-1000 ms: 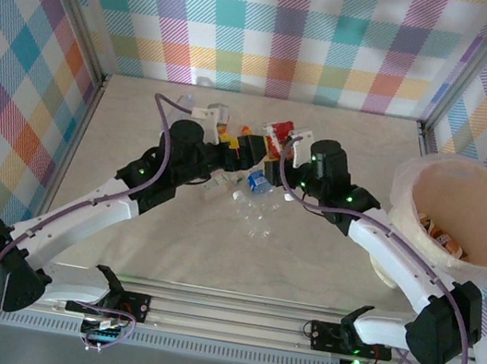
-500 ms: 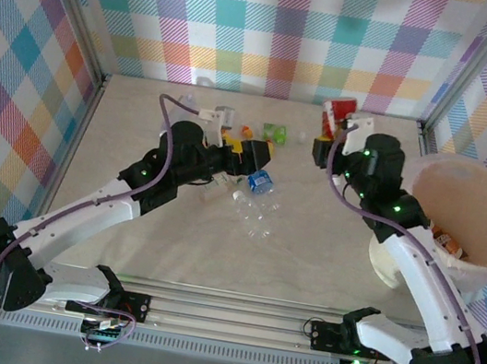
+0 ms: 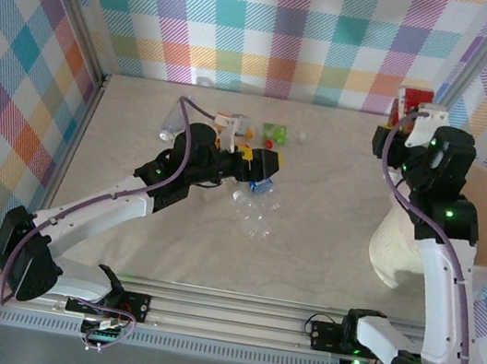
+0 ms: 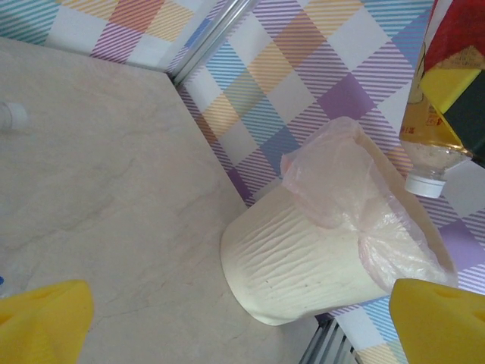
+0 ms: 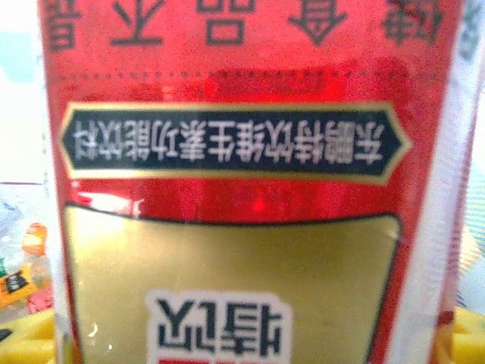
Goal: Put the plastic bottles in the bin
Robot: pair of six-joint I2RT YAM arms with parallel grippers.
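- Right gripper [image 3: 408,116]: jaws clenched on a red-labelled bottle [image 5: 250,189], held above the bin [image 3: 396,250] near its rim, cap pointing down.
- Left gripper [image 3: 263,165]: jaws spread wide with nothing between them, over the loose bottles [image 3: 254,204] on the bench [image 3: 325,252], well apart from the bin.
- The held bottle's label is red with a gold panel and a dark banner; its Chinese characters read upside down.

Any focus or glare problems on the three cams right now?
Right wrist: the red-labelled bottle sits too close to the lens, print soft, small glare spot on the red. Left wrist: the bin is sharp, the yellow fingertips blurred. Top external: even light, faint shadows, no glare.
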